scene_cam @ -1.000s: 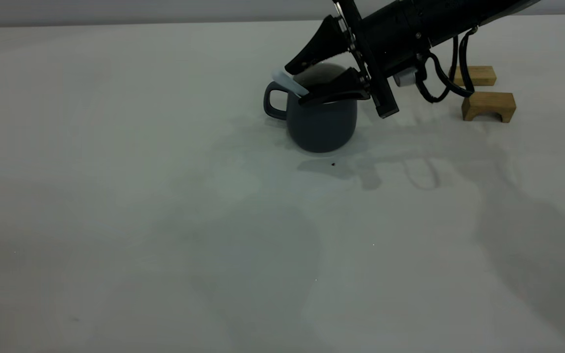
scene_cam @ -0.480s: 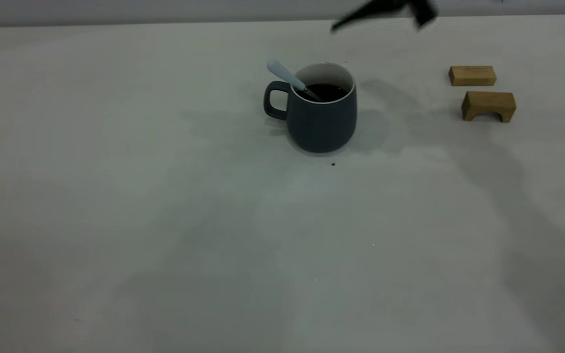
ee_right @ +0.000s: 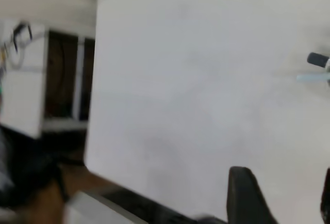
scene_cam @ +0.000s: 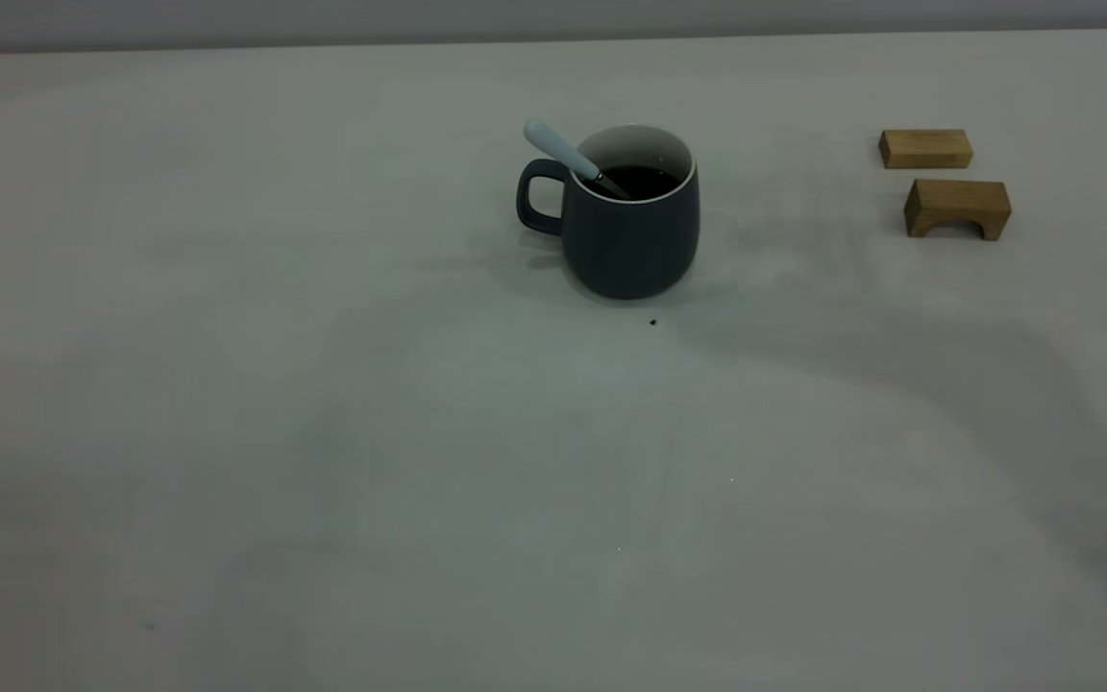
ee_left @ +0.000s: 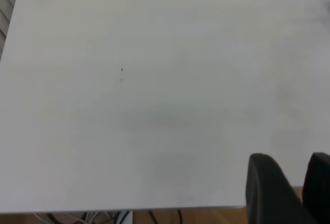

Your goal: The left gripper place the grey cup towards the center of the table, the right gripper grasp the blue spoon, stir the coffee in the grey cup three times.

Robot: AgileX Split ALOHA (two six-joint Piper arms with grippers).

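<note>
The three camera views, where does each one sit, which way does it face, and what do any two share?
Exterior view: off the rig, looking down across the off-white table at the dark grey cup with its pale blue spoon and two tan wooden blocks; no arm shows.
Left wrist view: on the left arm near a table edge, facing bare tabletop; left tool shows.
Right wrist view: near another edge; right tool shows.
Both wrist views share the tabletop.

Two tan wooden blocks sit close together, not touching. The flat block (scene_cam: 925, 149) lies farther back. The arched block (scene_cam: 957, 207) stands just in front of it on two short legs.
</note>
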